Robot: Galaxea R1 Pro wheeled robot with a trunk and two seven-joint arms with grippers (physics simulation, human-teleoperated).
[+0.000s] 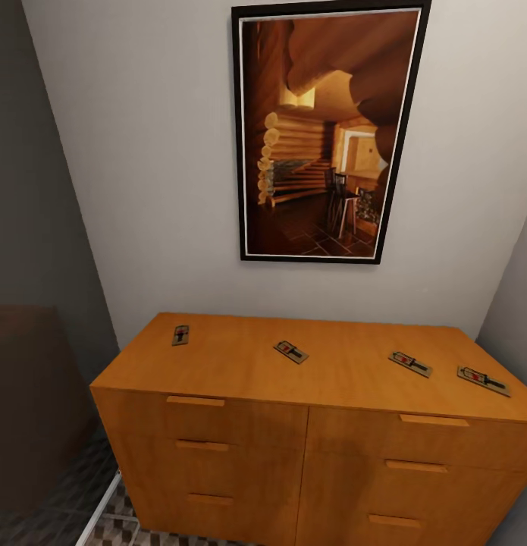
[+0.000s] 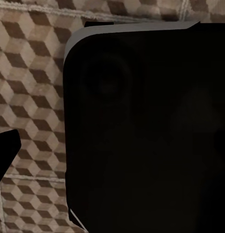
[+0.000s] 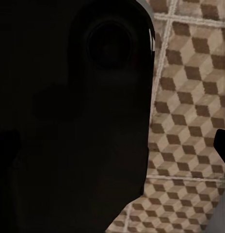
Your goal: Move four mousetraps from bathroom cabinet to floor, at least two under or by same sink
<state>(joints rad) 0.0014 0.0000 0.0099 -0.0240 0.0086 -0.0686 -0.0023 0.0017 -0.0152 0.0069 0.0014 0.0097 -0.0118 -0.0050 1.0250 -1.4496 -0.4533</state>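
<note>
Lying spaced across the cabinet [image 1: 240,356] top: four mousetraps [image 1: 291,351]

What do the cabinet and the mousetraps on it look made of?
The cabinet: orange-brown wood or veneer with a smooth satin finish, flat fronts and matching slim handles. The mousetraps: thin tan boards, probably wood, carrying dark wire that looks like metal and a red mark.
</note>
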